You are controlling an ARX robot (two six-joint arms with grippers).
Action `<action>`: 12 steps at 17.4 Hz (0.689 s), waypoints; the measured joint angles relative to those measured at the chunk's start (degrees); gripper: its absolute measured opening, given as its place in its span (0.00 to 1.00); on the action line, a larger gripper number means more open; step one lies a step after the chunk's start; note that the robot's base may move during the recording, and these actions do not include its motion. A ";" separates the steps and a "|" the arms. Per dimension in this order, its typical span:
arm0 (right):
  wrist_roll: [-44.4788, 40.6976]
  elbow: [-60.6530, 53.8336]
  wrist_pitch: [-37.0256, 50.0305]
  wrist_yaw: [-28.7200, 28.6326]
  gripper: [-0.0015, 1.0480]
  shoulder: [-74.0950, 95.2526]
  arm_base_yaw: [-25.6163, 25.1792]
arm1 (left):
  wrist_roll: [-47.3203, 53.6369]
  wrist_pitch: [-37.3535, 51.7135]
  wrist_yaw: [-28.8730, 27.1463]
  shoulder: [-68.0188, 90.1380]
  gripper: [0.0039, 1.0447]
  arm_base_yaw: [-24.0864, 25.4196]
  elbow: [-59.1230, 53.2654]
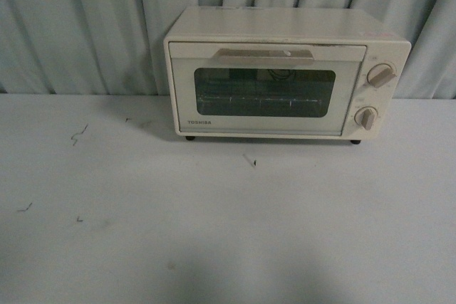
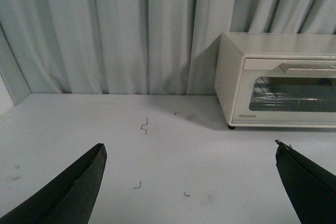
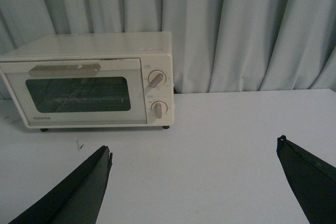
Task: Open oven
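The oven (image 1: 285, 76) is sitting toward the back of the grey tabletop (image 1: 214, 233) in the front view, right of centre, backing onto a pale curtain (image 1: 85, 26). Its glass door (image 1: 263, 94) is standing shut, the flat bar handle (image 1: 265, 55) running along the door's top edge, an upper knob (image 1: 380, 75) and a lower knob (image 1: 366, 118) lining up on the right side.

In the left wrist view, the left gripper (image 2: 190, 146) is hanging over the tabletop with its dark fingers (image 2: 79, 187) spread wide, gripping nothing, the oven standing well apart from it.

In the right wrist view, the right gripper (image 3: 195, 145) is likewise gaping wide and empty, the closed oven standing well beyond its fingers.
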 joint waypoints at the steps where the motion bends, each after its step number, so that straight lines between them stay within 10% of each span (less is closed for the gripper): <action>1: 0.00 0.00 0.02 0.00 0.94 0.00 0.00 | 0.00 0.00 0.00 0.00 0.94 0.00 0.00; 12: 0.00 0.00 0.02 0.00 0.94 0.00 0.00 | 0.00 -0.04 0.00 0.00 0.94 0.00 0.00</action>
